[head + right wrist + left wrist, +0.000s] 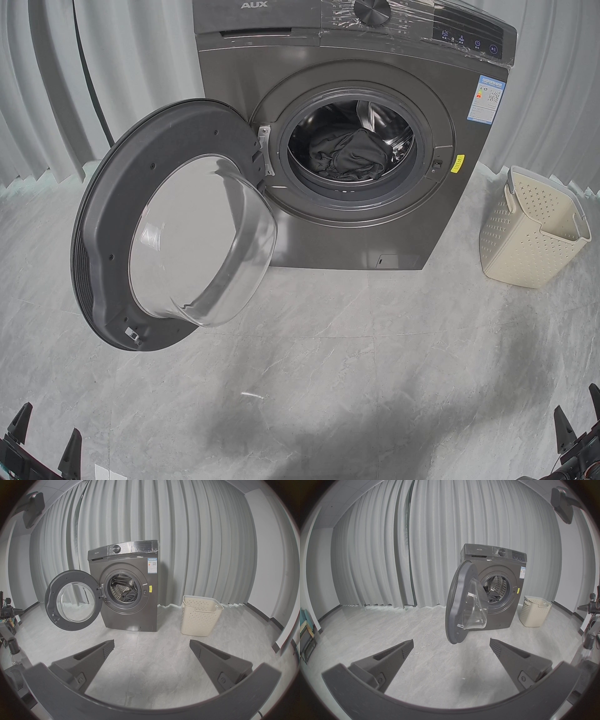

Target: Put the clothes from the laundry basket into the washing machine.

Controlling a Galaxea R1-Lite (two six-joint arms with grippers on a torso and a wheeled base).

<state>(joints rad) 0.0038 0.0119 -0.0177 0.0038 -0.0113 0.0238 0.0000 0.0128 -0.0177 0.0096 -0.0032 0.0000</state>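
Dark clothes (347, 156) in washing machine (350, 244) | right wrist view: laundry basket (200, 622) upright beside

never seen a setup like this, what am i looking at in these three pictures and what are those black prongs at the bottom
This is a two-armed robot on wheels. The head view comes from a camera on its head, looking down; the other two come from cameras on its left and right wrists. The black prongs are the fingers of each arm's tool: the left tool and the right tool, both open and holding nothing. On the grey floor stands a washing machine, its door swung wide open, with dark clothes in the drum. Beside it stands a pale laundry basket; no clothes show above its rim.
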